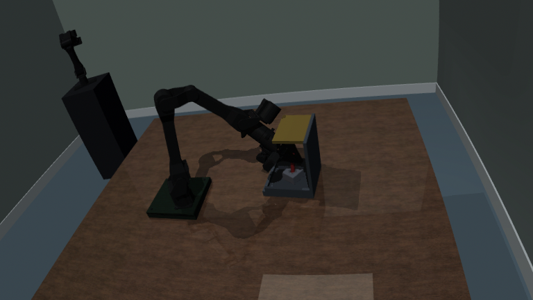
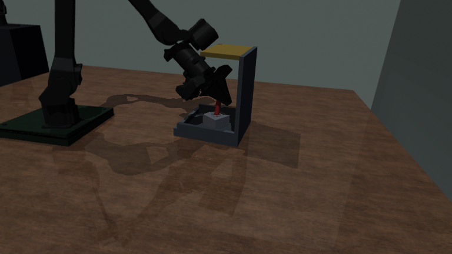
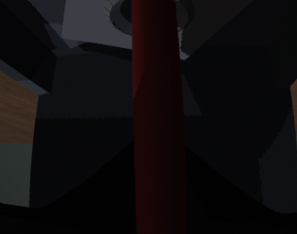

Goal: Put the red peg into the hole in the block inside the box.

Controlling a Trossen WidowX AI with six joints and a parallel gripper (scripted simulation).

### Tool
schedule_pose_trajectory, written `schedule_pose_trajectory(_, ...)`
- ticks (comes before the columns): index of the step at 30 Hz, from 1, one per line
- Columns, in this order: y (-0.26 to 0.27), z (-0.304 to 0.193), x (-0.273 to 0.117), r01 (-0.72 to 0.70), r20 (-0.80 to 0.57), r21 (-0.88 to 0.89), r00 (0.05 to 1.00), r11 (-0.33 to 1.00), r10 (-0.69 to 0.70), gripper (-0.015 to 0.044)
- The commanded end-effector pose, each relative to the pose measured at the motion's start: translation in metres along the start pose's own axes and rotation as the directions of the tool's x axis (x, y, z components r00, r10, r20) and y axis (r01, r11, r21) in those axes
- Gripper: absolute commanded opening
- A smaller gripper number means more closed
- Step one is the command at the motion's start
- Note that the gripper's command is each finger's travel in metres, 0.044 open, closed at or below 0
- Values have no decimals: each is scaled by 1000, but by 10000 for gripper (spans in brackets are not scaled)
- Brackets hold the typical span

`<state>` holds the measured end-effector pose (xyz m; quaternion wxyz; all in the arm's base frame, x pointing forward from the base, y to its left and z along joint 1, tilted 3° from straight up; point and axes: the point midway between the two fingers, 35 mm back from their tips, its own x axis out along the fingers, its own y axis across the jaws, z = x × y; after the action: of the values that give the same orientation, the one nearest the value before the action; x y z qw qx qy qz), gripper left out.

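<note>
My gripper [image 2: 221,100] [image 3: 156,148] is inside the box under the roof, shut on the red peg [image 1: 292,168] [image 2: 217,109] [image 3: 158,97]. The peg leans slightly in the exterior view, and only a short stretch of it shows below the fingers. Its lower end is at the hole in the top of the grey block [image 2: 210,120] [image 3: 94,21]; how deep it sits cannot be told. In the wrist view the peg hides the middle of the hole. The yellow roof [image 1: 292,128] [image 2: 229,50] is above the gripper, jutting from the box's back wall [image 1: 312,159] [image 2: 246,94].
The box's low side rim [image 1: 286,193] [image 2: 206,137] runs beside the block. The wrist's thick cylinder [image 1: 268,111] [image 2: 203,34] is close to the roof's front edge. The arm's green base plate [image 1: 157,214] [image 2: 36,136] is left of the box. A dark pedestal [image 1: 94,123] is farther left.
</note>
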<state>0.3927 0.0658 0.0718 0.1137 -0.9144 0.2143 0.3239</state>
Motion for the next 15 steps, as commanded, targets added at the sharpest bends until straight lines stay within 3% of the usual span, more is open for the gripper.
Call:
schedule_pose_trajectory(1,2,10,3,-2,26,-14,1000,1000,2,0)
schedule_pose_trajectory(13,2,11,3,-2,26,-14,1000,1000,2,0)
schedule_pose_trajectory(15,0,0,0,0,0,0,1000,1000,0,53)
